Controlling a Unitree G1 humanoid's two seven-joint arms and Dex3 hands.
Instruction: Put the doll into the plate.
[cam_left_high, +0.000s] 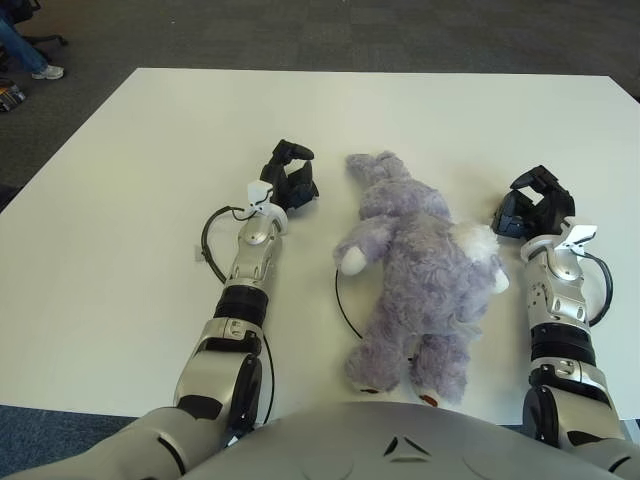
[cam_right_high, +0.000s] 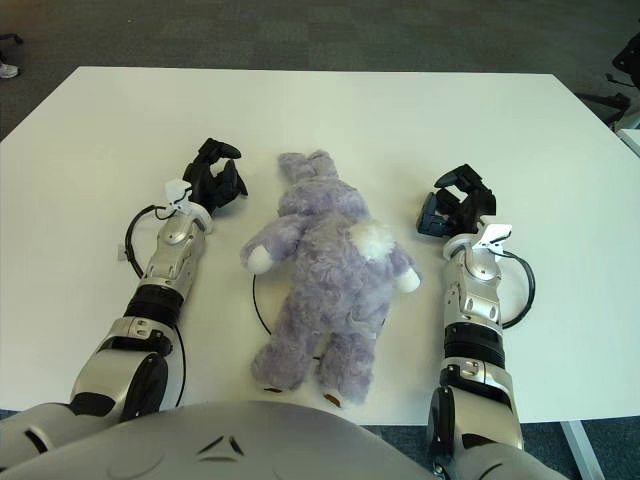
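where grey carpet (cam_left_high: 330, 30) surrounds white table (cam_left_high: 130, 150), doll (cam_left_high: 415, 270) lies.

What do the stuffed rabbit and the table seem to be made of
The stuffed rabbit looks like soft plush fabric: fuzzy lavender pile, with white fluffy paws and tail. It lies face down between the left hand and the right hand. The table looks like a hard, smooth white board with a matte finish, possibly laminate; the exact material cannot be told.
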